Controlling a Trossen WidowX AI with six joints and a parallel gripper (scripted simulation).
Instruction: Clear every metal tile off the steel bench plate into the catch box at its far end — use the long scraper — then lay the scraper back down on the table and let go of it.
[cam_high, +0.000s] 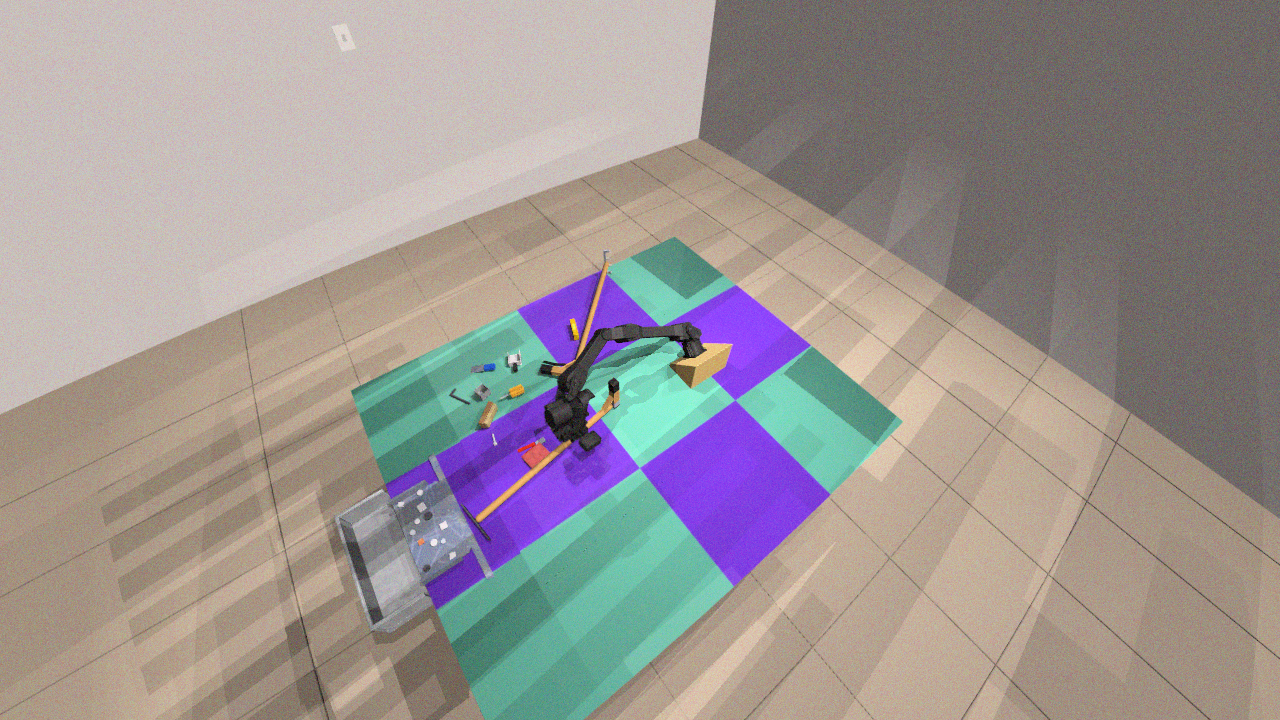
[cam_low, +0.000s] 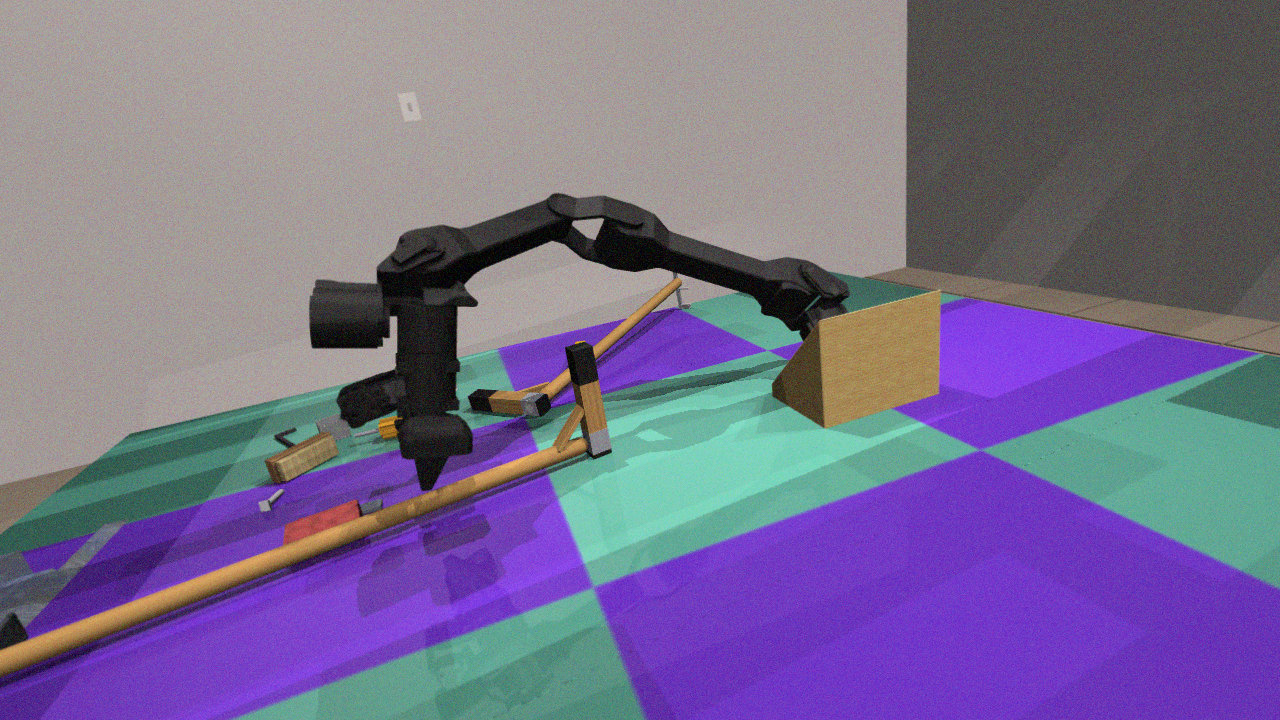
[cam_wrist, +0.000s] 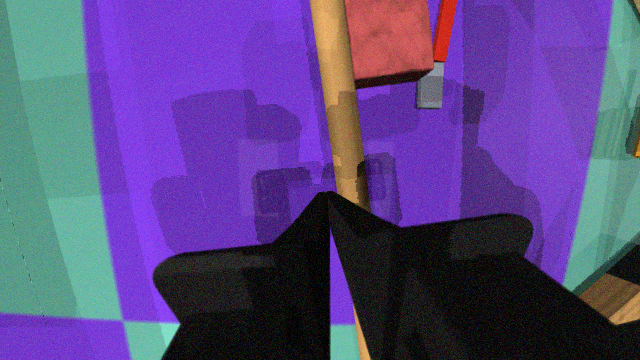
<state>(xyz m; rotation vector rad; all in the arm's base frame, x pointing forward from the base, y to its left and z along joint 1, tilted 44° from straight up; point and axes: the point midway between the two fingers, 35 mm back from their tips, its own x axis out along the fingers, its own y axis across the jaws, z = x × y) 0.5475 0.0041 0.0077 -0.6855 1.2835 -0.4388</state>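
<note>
From where I stand, the long scraper (cam_low: 268, 559) lies flat on the table, the gripper (cam_low: 430, 480) clenched on nothing just above its pole, while off at eight o'clock the metal tiles (cam_high: 430, 530) sit unswept on the bench plate (cam_high: 454, 521), with the catch box (cam_high: 358, 555) beyond.

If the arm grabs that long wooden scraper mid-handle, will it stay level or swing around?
The long scraper looks stiff, so it should not sag. Its round handle lies flat and may roll if nudged. The shut tool sits well off its middle, so a grasp there would probably tip.
</note>
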